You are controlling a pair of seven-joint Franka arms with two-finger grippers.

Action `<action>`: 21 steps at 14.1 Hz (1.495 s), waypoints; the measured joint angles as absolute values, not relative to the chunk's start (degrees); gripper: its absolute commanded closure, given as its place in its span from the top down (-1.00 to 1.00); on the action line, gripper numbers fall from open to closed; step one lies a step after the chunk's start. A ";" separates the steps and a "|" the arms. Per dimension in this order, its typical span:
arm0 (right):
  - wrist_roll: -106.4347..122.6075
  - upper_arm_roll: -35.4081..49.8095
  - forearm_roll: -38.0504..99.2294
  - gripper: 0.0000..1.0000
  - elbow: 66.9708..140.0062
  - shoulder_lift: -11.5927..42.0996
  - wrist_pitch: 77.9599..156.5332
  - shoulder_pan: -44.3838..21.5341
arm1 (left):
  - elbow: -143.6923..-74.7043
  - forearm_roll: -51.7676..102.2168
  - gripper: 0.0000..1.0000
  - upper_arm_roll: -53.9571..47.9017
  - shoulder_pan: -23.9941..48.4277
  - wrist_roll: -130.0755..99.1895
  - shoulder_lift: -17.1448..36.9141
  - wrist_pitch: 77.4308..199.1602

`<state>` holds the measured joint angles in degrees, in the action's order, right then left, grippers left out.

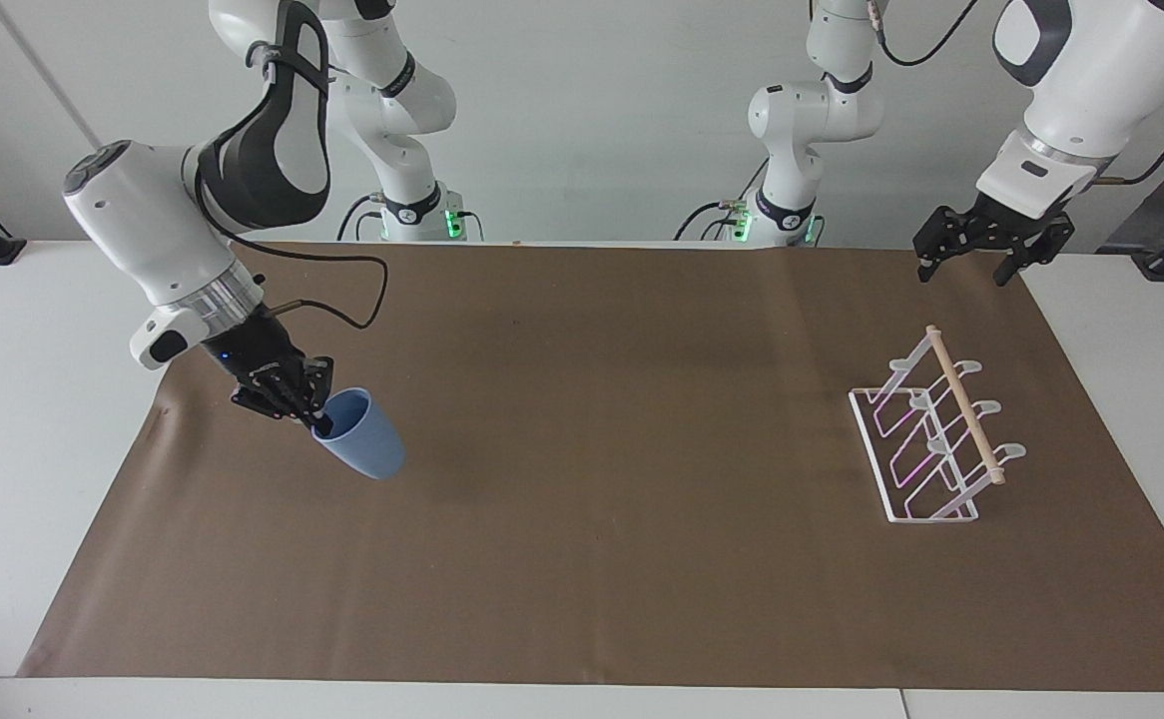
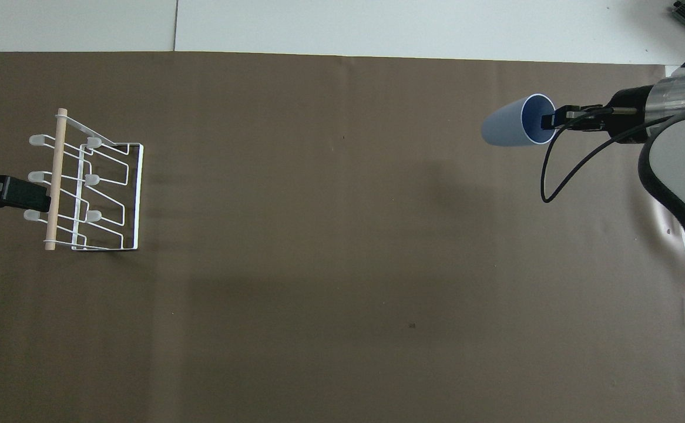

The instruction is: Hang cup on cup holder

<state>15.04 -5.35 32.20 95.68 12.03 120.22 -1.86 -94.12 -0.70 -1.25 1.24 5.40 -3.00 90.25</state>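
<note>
Plastic, light and stiff by its look, the cup (image 1: 360,447) hangs tilted over the table's (image 1: 582,619) right-arm end, right gripper (image 1: 314,416) jaws pinching its rim wall, cup holder (image 1: 931,439) near the left-arm end, left gripper (image 1: 971,262) jaws spread, waiting.

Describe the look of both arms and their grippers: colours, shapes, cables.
Both are glossy white, rounded Franka arms with dark grey panels and black joint rings. Each ends in a black two-finger gripper: right gripper, left gripper. A thin black cable loops beside the right wrist. Green lights glow at both bases.
</note>
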 measured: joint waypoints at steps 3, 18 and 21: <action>15.04 -5.41 45.41 -1.00 94.74 11.90 118.82 -1.78 | -94.12 0.36 1.00 -1.65 1.25 5.30 -3.02 90.25; 14.89 -2.76 81.10 -1.00 101.24 7.86 107.53 -3.01 | -79.78 23.14 1.00 -7.34 2.28 -50.05 7.71 87.91; 13.27 -2.68 86.79 -1.00 105.64 5.77 107.34 -4.94 | -79.65 25.71 1.00 -10.51 2.60 -66.99 8.15 93.74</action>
